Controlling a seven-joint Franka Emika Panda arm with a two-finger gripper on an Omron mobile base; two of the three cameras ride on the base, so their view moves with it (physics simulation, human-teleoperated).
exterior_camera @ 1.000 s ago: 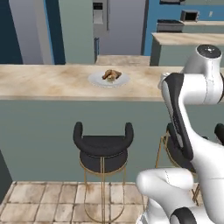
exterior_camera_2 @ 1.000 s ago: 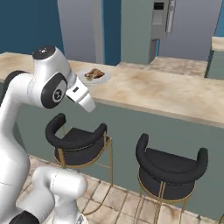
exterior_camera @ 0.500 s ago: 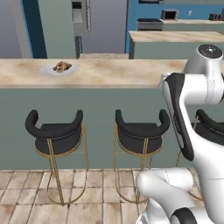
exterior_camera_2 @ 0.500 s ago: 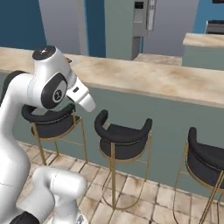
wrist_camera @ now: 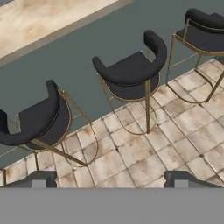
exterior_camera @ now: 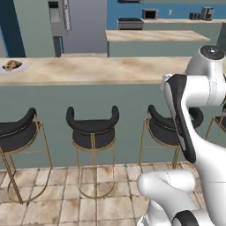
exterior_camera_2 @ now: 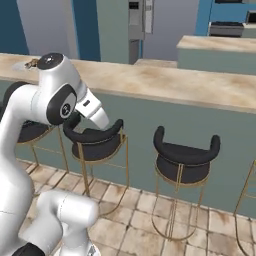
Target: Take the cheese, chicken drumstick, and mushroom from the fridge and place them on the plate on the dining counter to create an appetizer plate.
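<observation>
- Shifted sideways since the earlier frames: whole scene slid across both base views with the base, so the plate (exterior_camera: 12, 67) now sits at the far left edge of the left base view instead of mid-counter; things themselves not moved.
- Lying on the plate: a small orange-brown lumpy piece, the chicken drumstick (exterior_camera: 11, 65); cheese and mushroom too small to tell apart there.
- Resting on the beige marble-look top of the dining counter (exterior_camera: 97, 70), near its left end in the left base view; seen again far left in the right base view, partly behind the arm's upper joint.
- Standing beyond the counter, doors closed: the grey fridge (exterior_camera: 59, 22), well apart from the plate.
- Lined along the grey-green counter front: black stools (exterior_camera: 92, 128) on thin gold legs, over a tan tiled floor (wrist_camera: 131, 157).
- Gripper (wrist_camera: 113, 177) spread wide, empty, nothing between the two dark fingertips (wrist_camera: 43, 177); aimed down at the floor tiles and three stool seats, touching nothing.
- Arm folded high and close to the base, well short of the counter edge.
</observation>
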